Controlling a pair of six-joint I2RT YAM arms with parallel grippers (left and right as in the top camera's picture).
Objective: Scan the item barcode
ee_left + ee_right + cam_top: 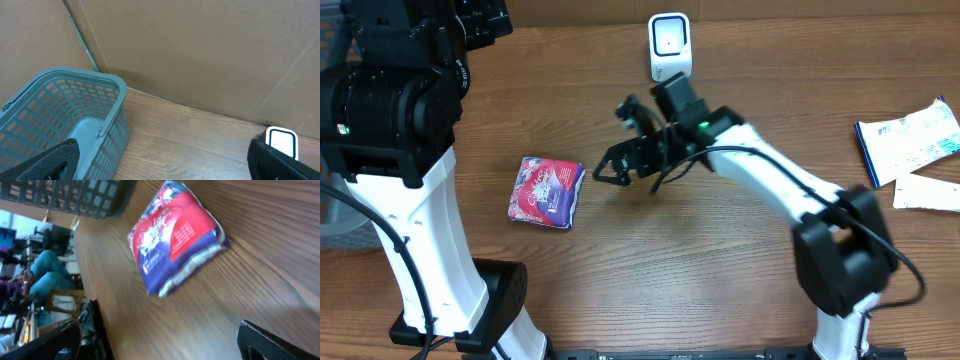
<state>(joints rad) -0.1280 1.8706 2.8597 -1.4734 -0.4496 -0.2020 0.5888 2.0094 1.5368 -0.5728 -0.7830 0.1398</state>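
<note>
You're hovering right gripper (pixel 610 142), jaws wide (left gripper (pixel 160 165) too, both empty), near packet (pixel 546 192); prob. soft, light, so you're aiming across its sides.

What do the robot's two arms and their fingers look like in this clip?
Both the left arm and right arm have white links with bulky black joint housings, and a black cable runs along each. A small green light glows near the right wrist. The fingers are black.
</note>
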